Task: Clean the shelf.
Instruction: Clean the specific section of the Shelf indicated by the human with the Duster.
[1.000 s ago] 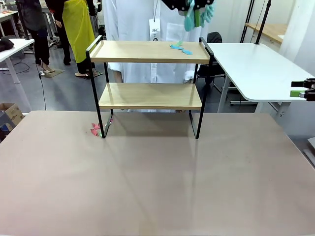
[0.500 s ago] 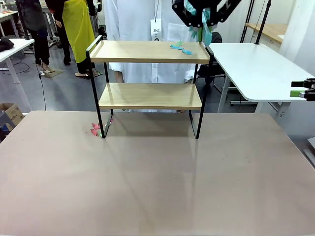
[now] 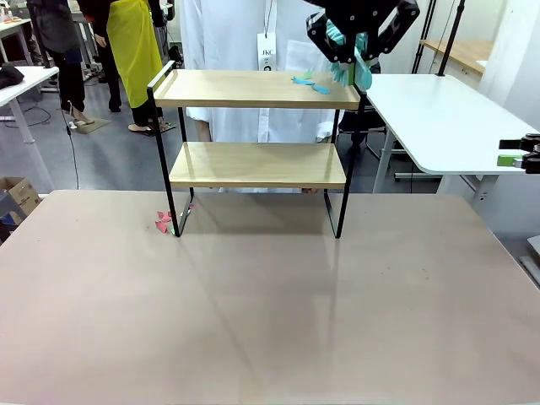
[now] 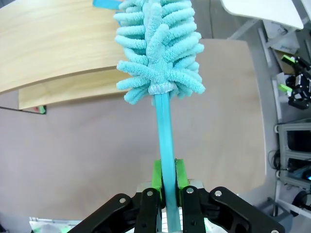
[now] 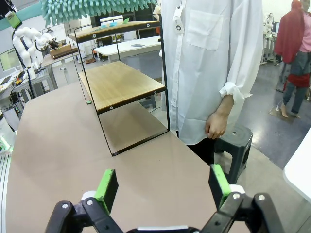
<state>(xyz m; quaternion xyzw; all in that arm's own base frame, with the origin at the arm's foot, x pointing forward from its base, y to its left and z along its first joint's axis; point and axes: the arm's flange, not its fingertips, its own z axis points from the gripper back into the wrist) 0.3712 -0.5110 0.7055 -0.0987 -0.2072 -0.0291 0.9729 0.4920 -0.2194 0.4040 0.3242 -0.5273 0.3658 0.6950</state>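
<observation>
The shelf (image 3: 253,89) stands at the table's far side, with two wooden boards in a black frame. Blue scraps (image 3: 310,83) lie on the right part of its top board. My left gripper (image 3: 353,44) hangs above the shelf's right end, shut on the handle of a teal fluffy duster (image 3: 362,72). In the left wrist view my left gripper (image 4: 165,177) clamps the duster (image 4: 158,53), whose head hangs over the edge of the top board (image 4: 48,43). My right gripper (image 5: 163,187) stands open, off the table's right side, facing the shelf (image 5: 121,85).
Pink scraps (image 3: 162,221) lie on the table by the shelf's left front leg. A person in a white shirt (image 5: 214,63) stands right behind the shelf. A white table (image 3: 430,118) stands at the back right.
My left gripper has come down and to the right with the duster, from above the top board's right part to its right end. The right gripper has stayed still.
</observation>
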